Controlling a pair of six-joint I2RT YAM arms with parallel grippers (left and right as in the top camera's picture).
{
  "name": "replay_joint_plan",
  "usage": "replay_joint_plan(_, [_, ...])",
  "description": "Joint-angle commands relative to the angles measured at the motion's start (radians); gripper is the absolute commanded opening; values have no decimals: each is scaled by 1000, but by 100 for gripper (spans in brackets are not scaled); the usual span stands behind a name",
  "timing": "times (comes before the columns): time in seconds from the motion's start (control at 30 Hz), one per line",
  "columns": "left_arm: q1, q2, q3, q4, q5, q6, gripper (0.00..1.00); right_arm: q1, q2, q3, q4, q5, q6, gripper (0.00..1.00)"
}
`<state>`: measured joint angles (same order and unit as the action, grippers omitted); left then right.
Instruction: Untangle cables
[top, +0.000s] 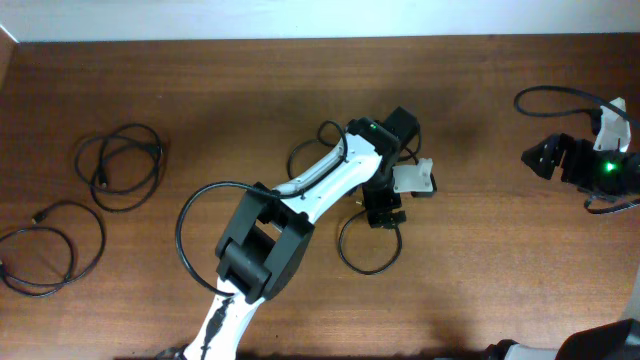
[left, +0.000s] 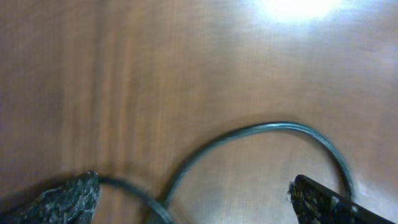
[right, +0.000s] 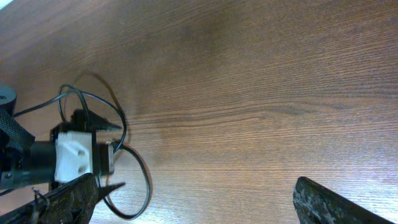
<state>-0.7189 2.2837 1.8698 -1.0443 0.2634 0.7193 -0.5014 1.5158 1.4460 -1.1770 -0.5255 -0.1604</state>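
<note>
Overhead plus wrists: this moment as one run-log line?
left gripper: open, over centre cable | right gripper: open, over table | upper coil, lower coil: lying far left

The left wrist view is blurred, the cable (left: 273, 126) between the jaws smeared, white glare on the table (left: 298, 9) beyond (other views sharp, even).

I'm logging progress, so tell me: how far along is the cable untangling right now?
Looks partly done: the upper coil and the lower coil lie apart at the left of the table. In hand: the left gripper hovers open over the centre loop, not gripping it. Remaining: that loop and the far loop; whether they're joined is hidden. The right gripper sits open and empty.
</note>
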Motion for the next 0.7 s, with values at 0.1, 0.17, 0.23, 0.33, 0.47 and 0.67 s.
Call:
replay_joint_plan(0.1, [8, 17, -24, 6, -201, -245, 99, -1, 3, 12, 1, -20, -8, 99])
replay_joint_plan(0.17, [8, 20, -24, -17, -201, -183, 100, -1, 3, 12, 0, -20, -8, 99])
replay_joint_plan(0.23, [8, 27, -24, -29, -201, -116, 99, -1, 3, 12, 0, -20, -8, 99])
replay_joint_plan(0.33, [8, 52, -24, -29, -201, -97, 99, -1, 3, 12, 1, -20, -8, 99])
replay_joint_plan(0.47, [7, 88, -26, -34, -153, -97, 98, -1, 3, 12, 6, -20, -8, 99])
replay_joint_plan(0.67, [7, 93, -26, -29, -99, -97, 93, -1, 3, 12, 6, -20, -8, 99])
